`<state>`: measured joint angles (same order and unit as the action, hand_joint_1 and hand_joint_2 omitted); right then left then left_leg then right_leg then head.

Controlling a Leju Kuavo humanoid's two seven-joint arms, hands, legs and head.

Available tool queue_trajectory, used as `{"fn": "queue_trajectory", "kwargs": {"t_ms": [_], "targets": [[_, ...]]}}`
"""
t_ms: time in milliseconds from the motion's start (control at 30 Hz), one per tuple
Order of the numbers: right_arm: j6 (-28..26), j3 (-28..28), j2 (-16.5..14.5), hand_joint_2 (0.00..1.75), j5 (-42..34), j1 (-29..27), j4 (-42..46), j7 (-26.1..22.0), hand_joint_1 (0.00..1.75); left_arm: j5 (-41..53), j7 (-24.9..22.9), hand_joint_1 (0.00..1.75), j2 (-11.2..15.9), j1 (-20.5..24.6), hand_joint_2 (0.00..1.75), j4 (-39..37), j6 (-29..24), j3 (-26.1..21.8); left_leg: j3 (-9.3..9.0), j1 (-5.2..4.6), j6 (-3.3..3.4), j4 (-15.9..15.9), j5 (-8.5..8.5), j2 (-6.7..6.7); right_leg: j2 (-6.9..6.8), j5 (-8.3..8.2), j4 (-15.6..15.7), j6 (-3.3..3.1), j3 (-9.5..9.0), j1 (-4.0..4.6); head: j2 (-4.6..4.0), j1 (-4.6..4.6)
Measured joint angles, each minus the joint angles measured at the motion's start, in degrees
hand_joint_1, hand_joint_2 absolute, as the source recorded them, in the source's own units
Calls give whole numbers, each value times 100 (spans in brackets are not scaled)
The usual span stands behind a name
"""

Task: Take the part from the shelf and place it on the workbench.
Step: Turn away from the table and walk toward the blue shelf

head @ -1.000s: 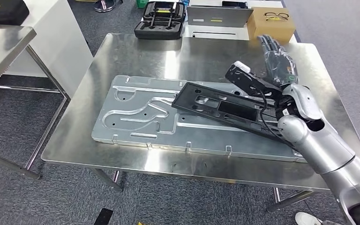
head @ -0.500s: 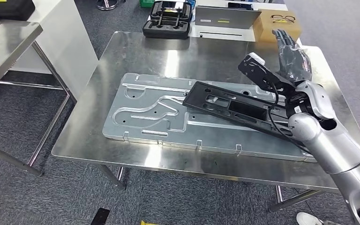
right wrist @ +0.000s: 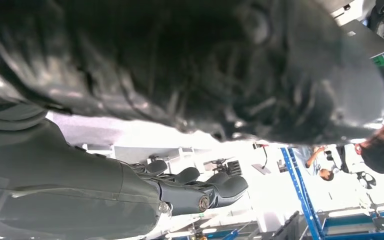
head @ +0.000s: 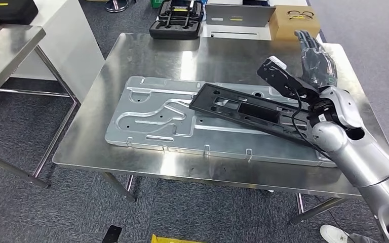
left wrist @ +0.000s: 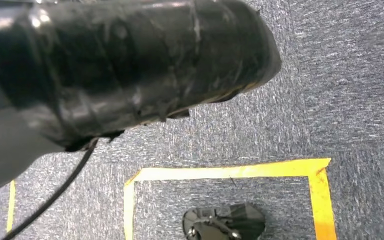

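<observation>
A steel workbench [head: 131, 55] stands on grey carpet, with a black case [head: 176, 20], a grey box [head: 238, 17] and a cardboard box [head: 294, 21] along its far edge. A large stamped metal plate [head: 152, 119] lies flat on the bench. The black part [head: 248, 111], long and flat with cut-outs, lies aslant across the plate, its near end toward the right arm. The right hand [head: 315, 63] is raised beyond that end, its dark fingers [head: 306, 43] straight and apart; it seems to hold nothing. The part's far end rests on the plate, so it looks set down or all but so, and the hand's lifted pose fits a release. Whether the near end is fully down I cannot tell: the wrist and forearm cover it, and a black cable crosses there. The right wrist view is dark and blurred up close. The left hand [left wrist: 130, 65] hangs over the floor, a taped dark bulk; whether its fingers are apart or curled I cannot tell.
</observation>
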<state>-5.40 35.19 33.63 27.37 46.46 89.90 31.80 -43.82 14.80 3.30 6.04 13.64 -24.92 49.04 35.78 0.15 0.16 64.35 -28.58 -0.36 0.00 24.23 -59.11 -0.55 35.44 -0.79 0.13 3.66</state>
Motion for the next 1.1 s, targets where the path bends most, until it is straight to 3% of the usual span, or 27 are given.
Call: {"fn": "queue_trajectory", "kwargs": {"t_ms": [67, 200, 267, 333, 367, 400, 433, 533, 567, 700, 733, 800, 867, 900, 933, 1033, 1100], "targets": [[0, 0, 5, 0, 0, 6, 8, 0, 0, 0, 1, 0, 1, 7, 0, 0, 0, -2, -286, -29, 57, -533, 132, -3, 1, -33, 0, 51, 21, 6, 0, -3], [2, 0, 20, 0, 0, 3, 10, 0, 0, -1, 1, 0, -2, 0, 0, 0, 0, -6, -292, -42, 191, -681, 240, 6, 4, -32, -29, 166, 75, -6, 0, -10], [2, 0, 33, 0, 0, 3, 10, 0, 0, -1, 2, 0, -3, 8, 0, 0, 0, -7, -271, -29, 270, -751, 324, 20, 9, 272, -413, 184, 232, -8, 0, -23], [3, 0, 44, 0, 0, -14, 10, 1, 0, -2, 2, 0, -1, 10, 0, 0, 0, -8, -206, -47, 309, -746, 368, 23, 14, 701, -1169, 199, 522, -13, 0, -34], [4, 0, 48, 0, 0, -29, 10, 1, 0, -2, 1, 0, 0, 7, 0, 0, 0, -8, -169, -55, 312, -732, 383, 23, 13, 822, -1471, 210, 624, -19, 0, -36], [5, 0, 49, 0, 0, -43, 10, 2, 0, -2, 1, 0, -1, 3, 0, 0, 1, -8, -133, -60, 311, -713, 396, 22, 13, 843, -1593, 218, 640, -26, 0, -35], [5, 0, 49, 0, 0, -51, 10, 2, 0, -2, 1, 0, -2, 0, 0, 0, 2, -8, -102, -61, 305, -689, 405, 21, 12, 756, -1477, 222, 539, -30, 0, -36], [5, 0, 51, 0, 0, -39, 13, 2, 0, -2, 0, 0, -11, 0, 0, 0, 4, -8, -15, -69, 268, -574, 407, 13, 10, 364, -405, 202, -89, -25, 0, -34], [5, 0, 52, 0, 0, -36, 17, 3, 0, -2, 1, 0, -13, 3, 0, 0, 4, -9, 16, -77, 241, -540, 411, 10, 12, 310, -179, 186, -199, -14, 0, -32], [7, -1, 61, 0, 0, -33, 28, 7, 0, -2, 1, 0, -10, -2, 0, 0, 2, -16, 111, -77, 106, -480, 407, 5, 12, 212, -72, 59, -169, -3, 0, -27], [7, -1, 61, 0, 0, -30, 32, 7, 0, -2, 0, 0, -9, -2, 0, 0, 3, -19, 168, -70, 70, -361, 297, 5, 3, 175, -57, 16, -150, -17, 0, -21], [7, -1, 60, 0, 1, -25, 39, 7, 0, -23, -6, 0, -15, -2, 0, 0, 15, -23, 396, -41, -1, 213, -123, 7, -15, 104, -44, -40, -88, -22, 0, -6], [7, 0, 60, 0, 13, -26, 43, 7, 0, -74, -20, 0, -27, -4, 0, 0, 33, -29, 623, -11, -48, 895, -497, 8, -22, 40, -48, -54, 2, -11, 0, 0], [6, 0, 60, 0, 24, -27, 43, 7, 0, -97, -28, 0, -31, -5, 0, 0, 38, -33, 632, -3, -58, 1031, -550, 8, -22, 6, -51, -50, 51, -7, 0, 0], [5, 0, 60, 0, 36, -27, 43, 7, 0, -110, -31, 0, -32, -5, 0, 0, 40, -37, 526, 1, -58, 939, -498, 8, -21, -26, -53, -42, 98, -6, 0, -1], [1, 0, 60, 0, 56, -21, 52, 7, 0, -124, -33, 0, -33, 7, 0, 0, 42, -42, -218, -9, -10, -174, -131, 4, -20, -112, -57, 12, 184, -6, 0, -2], [-4, 0, 57, 0, 60, -13, 66, 7, 0, -130, -31, 0, -36, 14, 0, 0, 43, -46, -443, -39, 49, -567, -35, -3, -21, -163, -54, 75, 202, -6, 0, -6]]}}
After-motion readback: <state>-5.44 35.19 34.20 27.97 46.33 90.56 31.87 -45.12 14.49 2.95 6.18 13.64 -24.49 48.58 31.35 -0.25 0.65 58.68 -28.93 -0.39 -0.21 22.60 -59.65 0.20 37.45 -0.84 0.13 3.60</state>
